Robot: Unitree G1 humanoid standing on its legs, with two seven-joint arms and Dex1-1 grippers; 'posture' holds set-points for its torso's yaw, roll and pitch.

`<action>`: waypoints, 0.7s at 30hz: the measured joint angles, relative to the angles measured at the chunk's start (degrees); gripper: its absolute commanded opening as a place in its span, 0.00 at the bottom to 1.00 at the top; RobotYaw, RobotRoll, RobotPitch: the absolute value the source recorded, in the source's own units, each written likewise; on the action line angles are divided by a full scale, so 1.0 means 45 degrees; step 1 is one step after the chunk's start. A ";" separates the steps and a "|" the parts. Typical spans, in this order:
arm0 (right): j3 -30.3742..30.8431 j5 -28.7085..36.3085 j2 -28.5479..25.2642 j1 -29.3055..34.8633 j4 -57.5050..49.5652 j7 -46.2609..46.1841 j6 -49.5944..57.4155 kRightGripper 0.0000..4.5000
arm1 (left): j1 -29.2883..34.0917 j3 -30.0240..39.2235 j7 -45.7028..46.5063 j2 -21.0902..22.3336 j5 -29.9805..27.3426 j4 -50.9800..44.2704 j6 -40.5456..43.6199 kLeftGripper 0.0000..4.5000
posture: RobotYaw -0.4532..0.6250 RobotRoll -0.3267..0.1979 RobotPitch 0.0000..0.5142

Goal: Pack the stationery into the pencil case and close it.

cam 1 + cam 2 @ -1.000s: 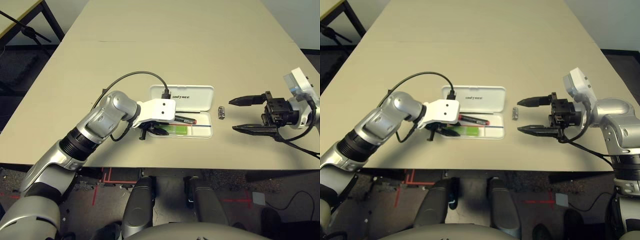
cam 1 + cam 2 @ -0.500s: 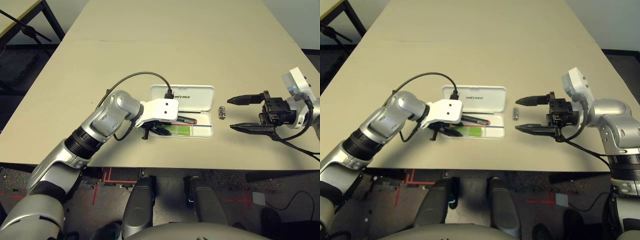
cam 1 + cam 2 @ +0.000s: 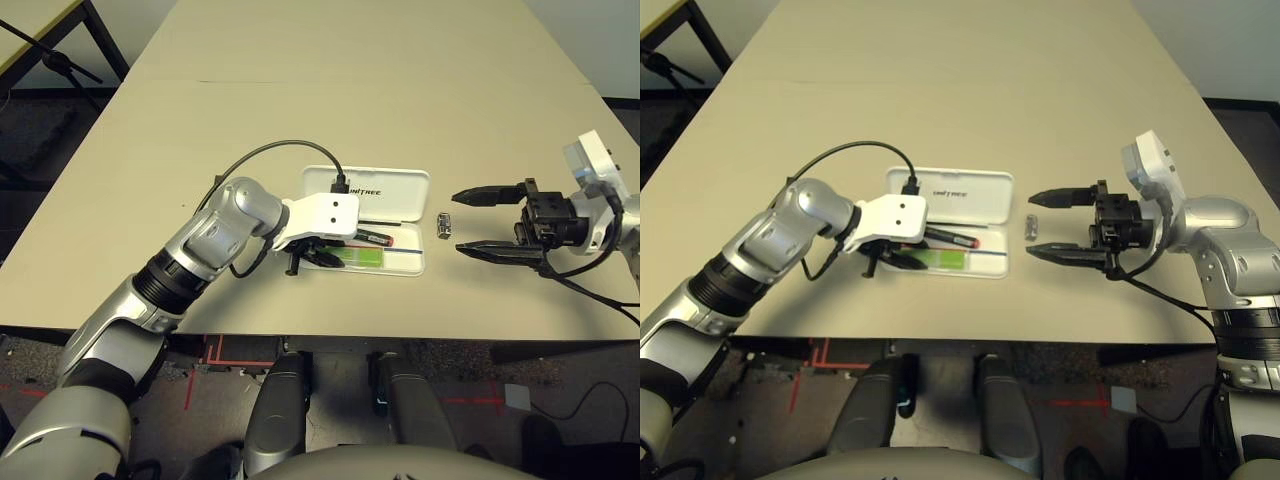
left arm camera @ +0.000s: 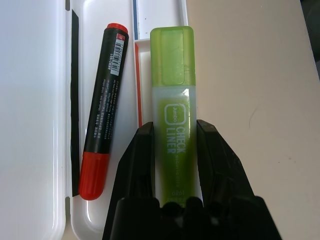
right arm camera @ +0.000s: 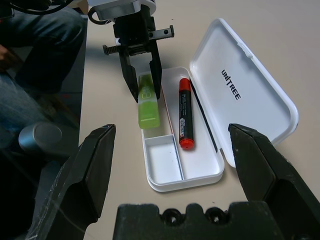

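little has shifted since the earlier frame — right gripper [image 3: 468, 219] has edged closer to the metal piece [image 3: 444, 225], jaws wide and empty. left gripper [image 4: 174, 150] is closed on the green highlighter [image 4: 173, 95], laid in the pencil case [image 3: 412, 193] beside the red marker [image 4: 102, 106]. next — highlighter to be released, metal piece fetched.

White pencil case [image 3: 395, 192] lies open; green highlighter [image 4: 173, 120], red-capped marker [image 4: 101, 139] inside; seemingly metal piece [image 3: 444, 226] beside it
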 measured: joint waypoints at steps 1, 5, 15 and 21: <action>0.0000 0.0000 0.0003 0.0000 -0.0001 -0.0016 0.0037 1.00 | 0.0000 0.0020 0.0007 0.0003 0.0005 0.0000 0.0029 0.24 | 0.58 0.62 0.34; 0.0000 0.0000 0.0007 -0.0006 -0.0002 -0.0115 0.0127 1.00 | 0.0001 0.0097 0.0038 0.0007 0.0029 -0.0067 0.0256 0.56 | 0.58 0.62 0.34; -0.0170 0.0211 -0.0403 0.0241 -0.0417 -0.1279 0.1793 1.00 | 0.0301 0.0970 -0.0144 0.0598 -0.0817 -0.1886 0.2039 0.99 | 0.59 0.62 0.36; -0.1078 -0.0055 -0.0984 0.0847 -0.1587 -0.4255 0.4142 1.00 | 0.0838 0.3133 -0.0667 0.1812 -0.3047 -0.3514 0.3733 0.99 | 0.59 0.62 0.37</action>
